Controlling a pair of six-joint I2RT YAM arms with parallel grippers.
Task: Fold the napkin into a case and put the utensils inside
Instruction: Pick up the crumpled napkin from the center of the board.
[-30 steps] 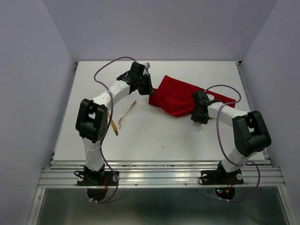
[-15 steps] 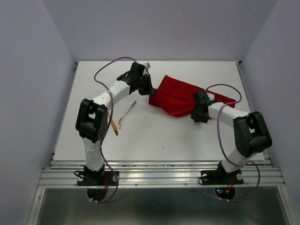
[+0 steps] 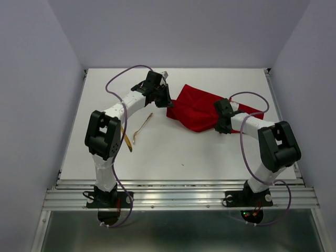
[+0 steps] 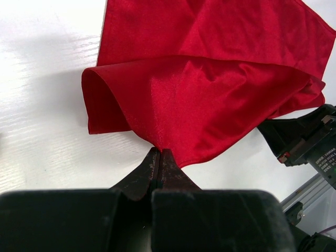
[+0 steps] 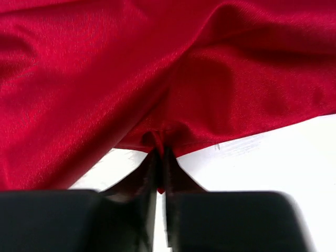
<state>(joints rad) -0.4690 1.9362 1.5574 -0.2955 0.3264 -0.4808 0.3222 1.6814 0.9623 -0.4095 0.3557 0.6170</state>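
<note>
The red napkin [image 3: 197, 107] lies loosely bunched at the table's middle right, not folded into a case. My left gripper [image 3: 167, 101] is shut on its left corner; in the left wrist view the cloth [image 4: 210, 89] rises from my closed left gripper [image 4: 159, 152]. My right gripper [image 3: 220, 126] pinches the napkin's near edge; in the right wrist view red cloth [image 5: 157, 68] is caught between the closed fingers of the right gripper [image 5: 160, 152]. The utensils lie left of the napkin: the pale fork [image 3: 142, 127] and the gold knife [image 3: 127, 139], partly hidden by my left arm.
The white table [image 3: 184, 152] is walled by grey panels at the back and both sides. A metal rail [image 3: 178, 197] runs along the near edge, where both arm bases stand. A small dark speck [image 3: 182, 165] lies on the near table.
My right gripper has closed on the napkin's near edge and its arm has shifted slightly left. The left arm holds still with its corner of the cloth.
</note>
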